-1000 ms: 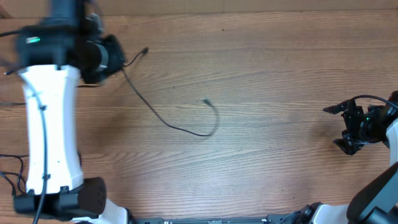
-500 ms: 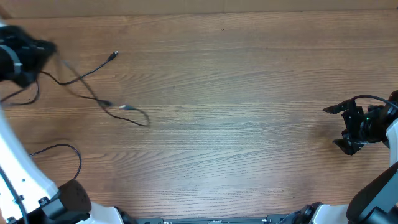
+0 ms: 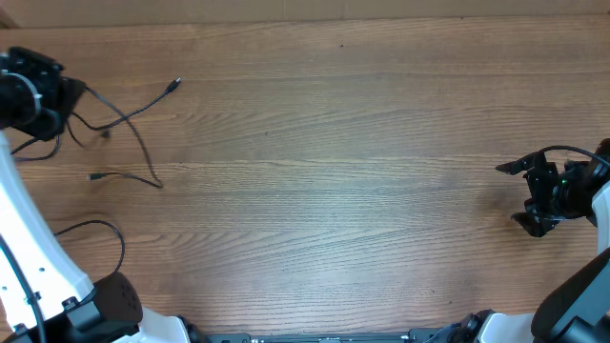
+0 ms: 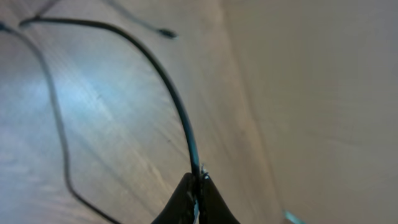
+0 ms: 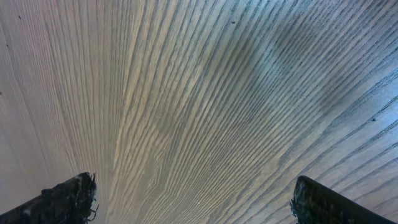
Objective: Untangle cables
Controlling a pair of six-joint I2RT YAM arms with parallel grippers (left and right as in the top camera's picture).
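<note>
Thin black cables (image 3: 133, 119) lie bunched at the table's far left. One strand ends in a plug (image 3: 175, 85); another runs down to a plug (image 3: 95, 176). My left gripper (image 3: 71, 95) is at the left edge, shut on one cable (image 4: 177, 106) right at its fingertips (image 4: 186, 196). That cable arcs up and away from the left gripper (image 4: 198, 182), and a second strand (image 4: 59, 130) trails beside it. My right gripper (image 3: 512, 195) stands open at the far right, well away from the cables. Bare wood shows between the wide-apart fingers of the right gripper (image 5: 196, 205).
A thin black cord loop (image 3: 107, 232) lies near the left arm's base (image 3: 110, 305). The wooden table (image 3: 334, 191) spans the whole view, with its far edge along the top. The right arm's body (image 3: 581, 295) fills the lower right corner.
My left gripper has swung from above the table to the far left edge, dragging the cable with it. The cable bundle has shifted left and bunched up. The right arm has not moved.
</note>
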